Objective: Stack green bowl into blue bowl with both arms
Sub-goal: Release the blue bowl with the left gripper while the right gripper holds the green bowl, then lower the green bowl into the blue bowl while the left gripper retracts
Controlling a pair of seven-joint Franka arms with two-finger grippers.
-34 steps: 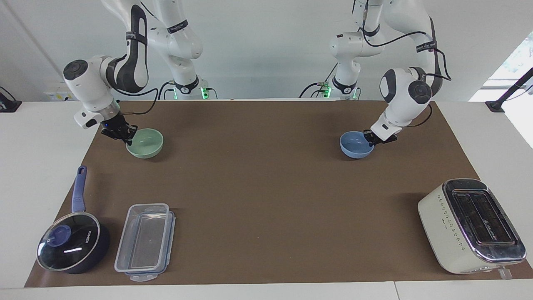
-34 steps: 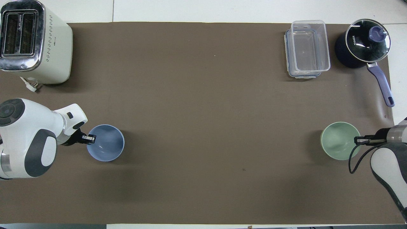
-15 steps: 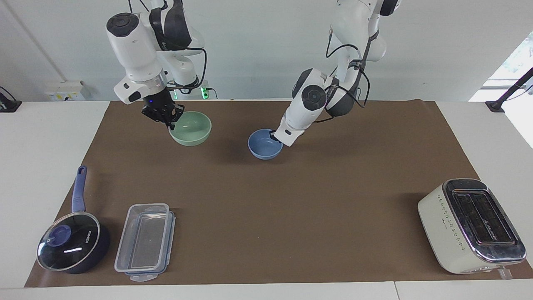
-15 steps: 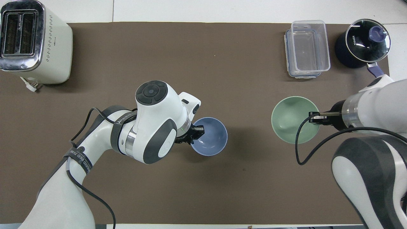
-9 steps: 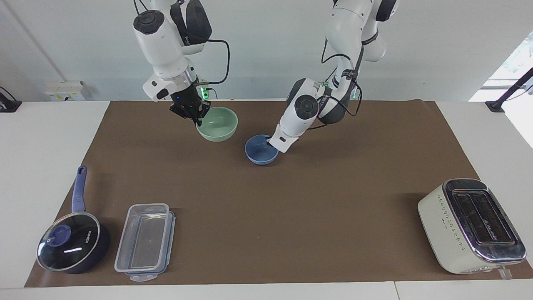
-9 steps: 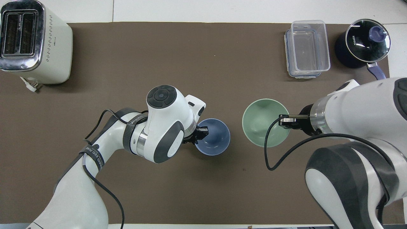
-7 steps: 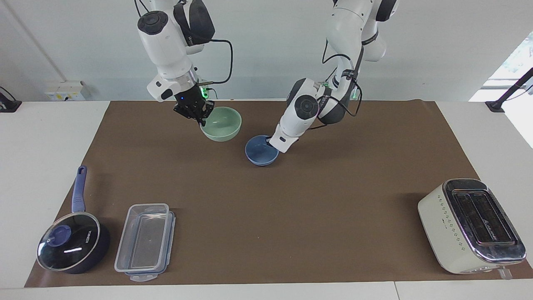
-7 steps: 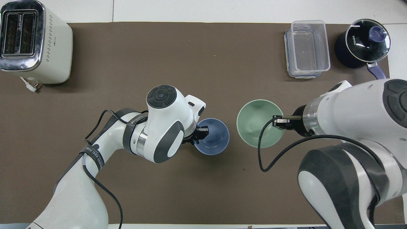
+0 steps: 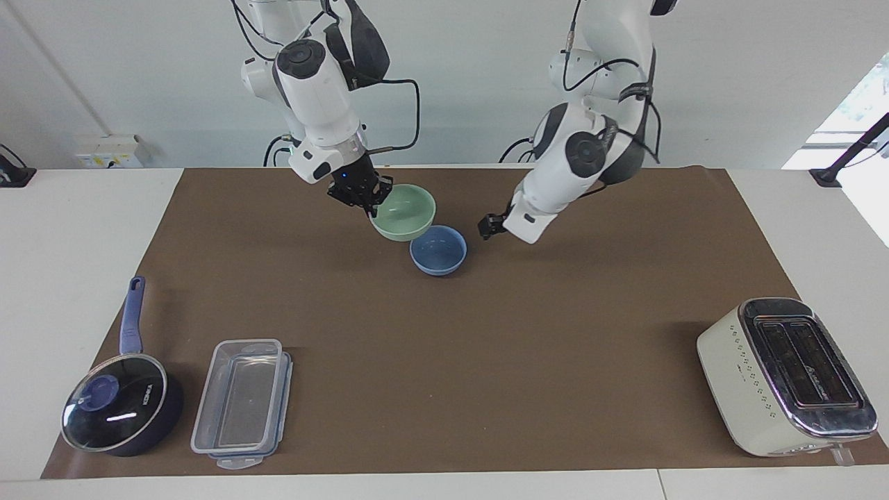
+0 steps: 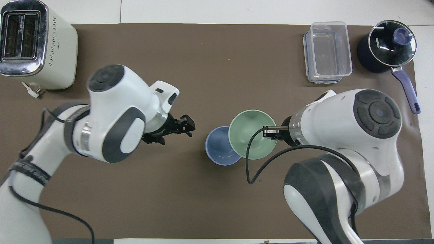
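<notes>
Across the table, from the facing camera: small round periwinkle-blue bowl point(image 9: 438, 251) flat on the brown table mat point(image 9: 444, 361), mouth up, empty. Just above its rim, on the side toward the right arm's end: small round mint-green bowl point(image 9: 404, 208), off the mat, roughly level. Pinched at the rim by the right gripper point(image 9: 370, 205), fingertips closed on the bowl's wall. Overlaps only the blue bowl's edge, not centred over it. Left gripper point(image 9: 486, 226) low over the mat beside the blue bowl, toward the left arm's end, clear of it and carrying nothing.

High above, from the overhead camera: green bowl point(image 10: 252, 134) across the blue bowl's point(image 10: 218, 150) edge toward the right arm's end, most of the blue hollow uncovered. Right gripper point(image 10: 271, 132) clamped on the green rim at the point away from the blue bowl. Left gripper point(image 10: 187, 127) with fingers parted, empty, bare mat between it and the blue bowl.

Probably calls for a short carry toward the left arm's end until the rims line up, then lowering and letting go. Round bowls, so no long axis to align. Load with the right arm alone; left arm moving away from the blue bowl. Risk if lowered now: rim on rim, blue bowl tipped or shoved.
</notes>
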